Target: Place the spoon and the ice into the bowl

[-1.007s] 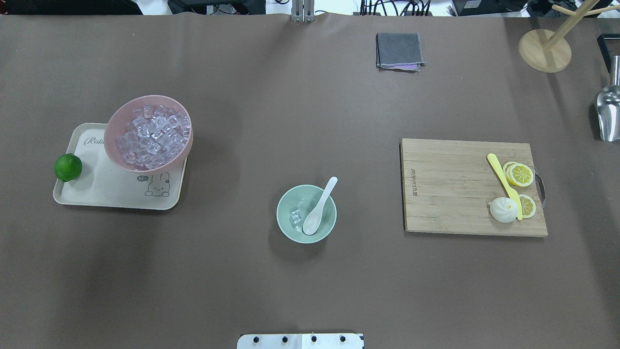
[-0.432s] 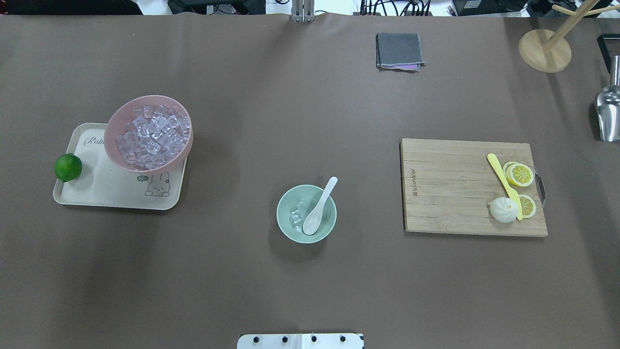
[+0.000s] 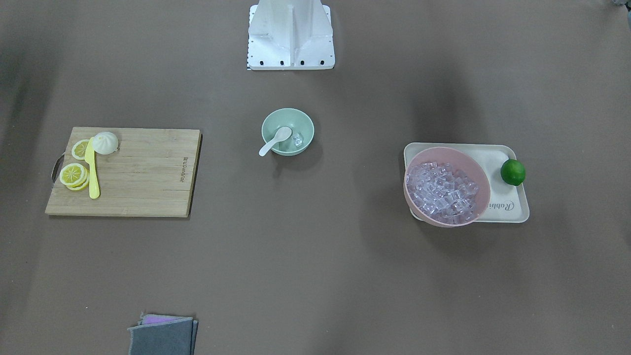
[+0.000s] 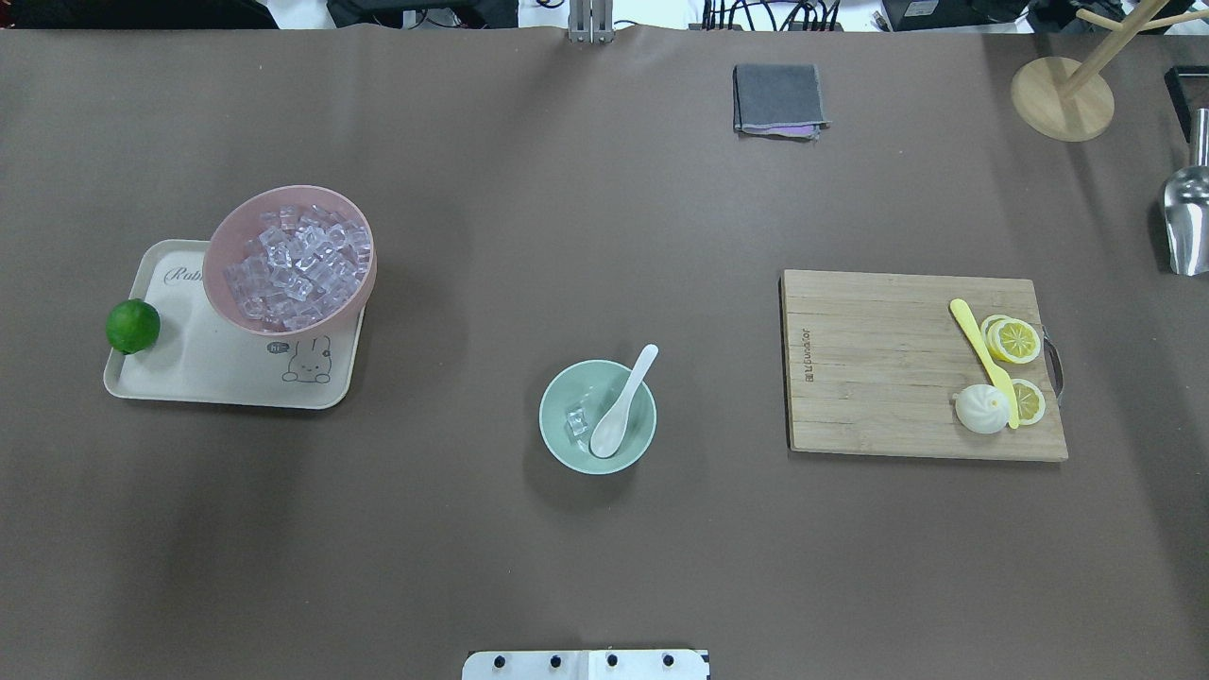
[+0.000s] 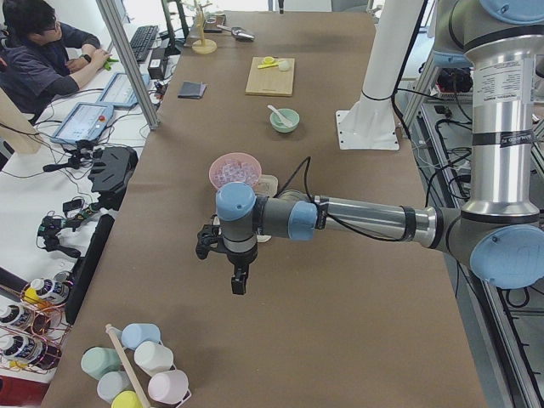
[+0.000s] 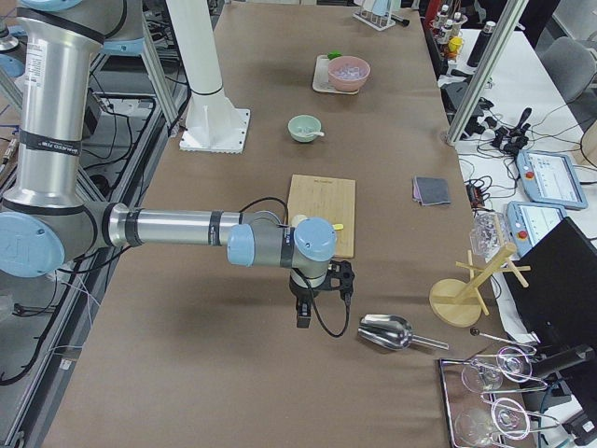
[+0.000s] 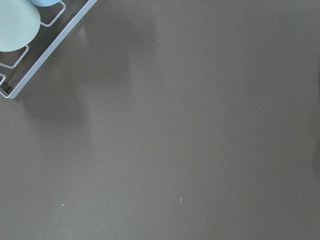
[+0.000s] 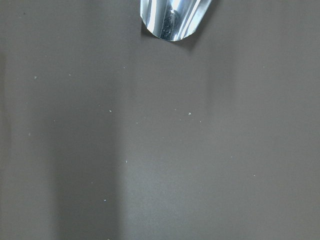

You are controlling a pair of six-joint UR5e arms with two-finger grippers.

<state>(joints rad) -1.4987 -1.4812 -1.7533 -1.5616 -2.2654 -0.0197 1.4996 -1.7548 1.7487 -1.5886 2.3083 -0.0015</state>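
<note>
The mint-green bowl (image 4: 567, 385) stands on the table's middle, near the robot's base. The white spoon (image 4: 619, 406) lies in it, scoop down in the bowl and handle over the far right rim. A clear ice cube (image 4: 577, 421) lies in the bowl beside the scoop. The front-facing view shows the same bowl (image 3: 301, 123), spoon (image 3: 275, 140) and ice (image 3: 297, 140). My left gripper (image 5: 240, 279) hangs over bare table far to the left; my right gripper (image 6: 305, 315) hangs far to the right near a metal scoop. I cannot tell whether either is open or shut.
A pink bowl (image 4: 219, 274) full of ice sits on a cream tray (image 4: 189, 378) with a lime (image 4: 132, 326) at left. A cutting board (image 4: 869, 368) with yellow knife (image 4: 980, 357), lemon slices and bun is right. Grey cloth (image 4: 779, 97), wooden stand (image 4: 1063, 99), metal scoop (image 4: 1188, 227) far right.
</note>
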